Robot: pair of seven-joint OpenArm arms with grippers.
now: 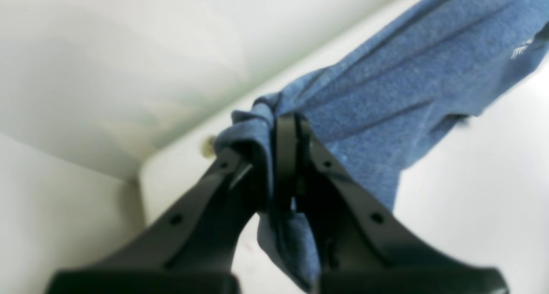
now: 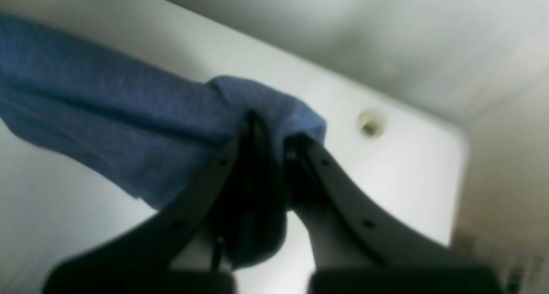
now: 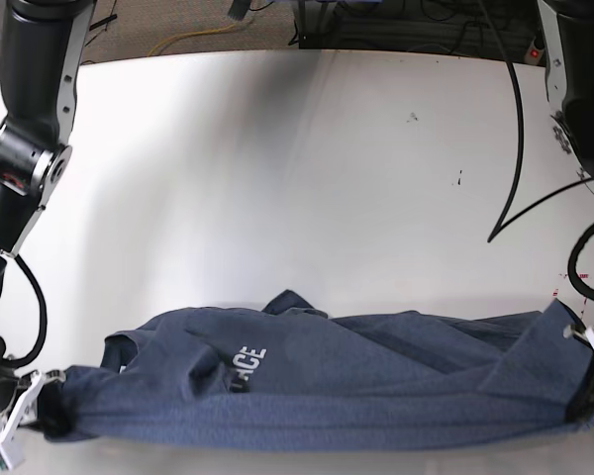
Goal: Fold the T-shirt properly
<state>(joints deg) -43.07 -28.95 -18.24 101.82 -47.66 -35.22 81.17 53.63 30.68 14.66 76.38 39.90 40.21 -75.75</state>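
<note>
Presently, catalogued from largest item to smallest, every place given relative to the T-shirt.

Table [image 3: 307,148]: white top, bare on the far side of the T-shirt; a small round hole [image 2: 370,124] shows in it near one corner, just beyond the right-hand end of the cloth.

T-shirt [image 3: 376,381]: dark blue heathered cloth, stretched as a long band along the near edge of the table, rumpled, with a loose fold poking up at its far edge and white lettering [image 3: 247,358] showing near its middle. It spans between the two arms.

Left gripper [image 1: 285,156]: at the T-shirt's end on the base view's right; jaws pressed together on a bunched wad of cloth, with a tail of fabric hanging below them.

Right gripper [image 2: 268,156]: at the opposite end; jaws likewise clamped on a gathered lump of cloth, which wraps over the fingertips.

Hazards, as judged:
- Bunched pinches hold several layers unevenly; under tension one layer may slip free, letting that end drop and the fold skew.
- Uneven travel of the two arms would twist the band and set creases crooked.
- The rumpled upper layer and loose fold may be trapped inside the next fold, leaving a lumpy result.
- The band lies close to the near table edge; slack cloth could slide off it.
</note>
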